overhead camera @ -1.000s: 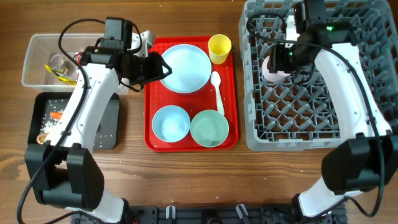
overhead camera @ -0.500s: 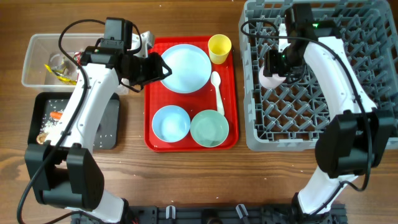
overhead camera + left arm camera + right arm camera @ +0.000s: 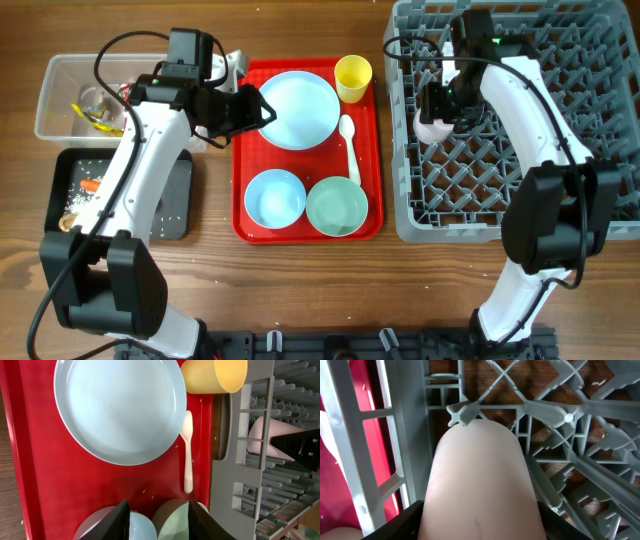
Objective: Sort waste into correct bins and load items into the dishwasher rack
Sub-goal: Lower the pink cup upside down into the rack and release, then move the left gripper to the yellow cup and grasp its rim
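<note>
Since a second ago the right arm has lowered over the large square grey plastic dishwasher rack (image 3: 600,60), carrying the small white-pink cup (image 3: 480,490). The right jaws stay clamped on the cup near the rack's left wall, their tips showing at the bottom of the wrist view. The left jaws stand apart and empty above the flat red tray (image 3: 35,470), near the pale blue round plate (image 3: 120,407), with two pale blue-green bowls (image 3: 172,520) cropped behind them. The left arm hides part of the clear rectangular plastic tub (image 3: 60,90). Everything rests on a brown wooden desk (image 3: 300,290).
</note>
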